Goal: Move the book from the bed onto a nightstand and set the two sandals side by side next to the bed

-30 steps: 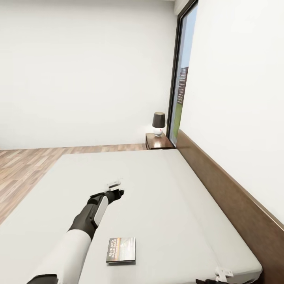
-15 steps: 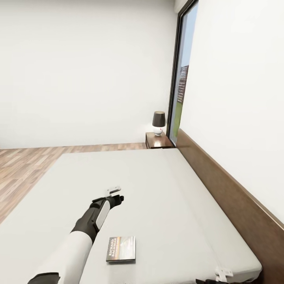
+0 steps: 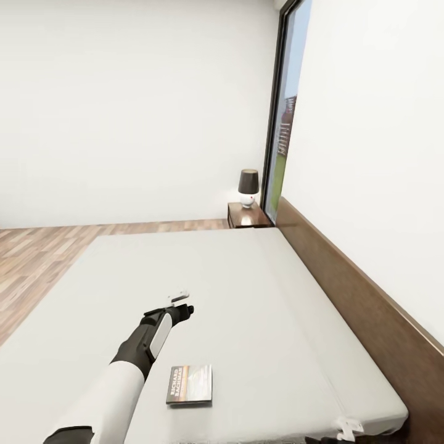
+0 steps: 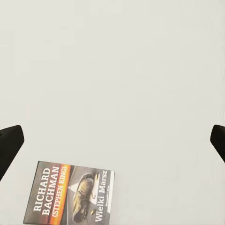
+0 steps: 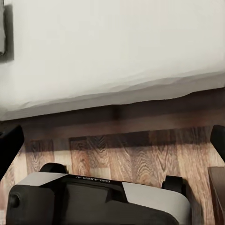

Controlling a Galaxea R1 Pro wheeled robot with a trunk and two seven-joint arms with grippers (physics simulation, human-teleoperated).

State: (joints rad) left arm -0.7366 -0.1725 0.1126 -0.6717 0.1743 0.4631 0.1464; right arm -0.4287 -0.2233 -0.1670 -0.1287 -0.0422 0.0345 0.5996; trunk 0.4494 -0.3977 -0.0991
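The book [image 3: 189,384] lies flat on the off-white mattress of the bed [image 3: 246,290], close to its near edge, cover up. My left gripper [image 3: 181,307] hangs over the mattress, a little beyond the book and to its left. In the left wrist view the book [image 4: 70,196] sits off to one side of my left gripper [image 4: 112,143], whose fingertips [image 4: 9,145] stand wide apart with nothing between them. My right gripper [image 5: 112,143] is open over the floor beside the bed's edge. A nightstand [image 3: 248,216] stands at the bed's far corner. The sandals are out of view.
A dark-shaded lamp [image 3: 248,187] stands on the nightstand. The brown headboard [image 3: 351,302] runs along the right wall, and a tall window [image 3: 288,117] rises behind the nightstand. Wood-plank floor [image 3: 37,259] lies left of the bed. My base [image 5: 103,201] sits by the mattress edge.
The head camera has shifted slightly. My left gripper has drawn back a little towards the book. The book has not moved.
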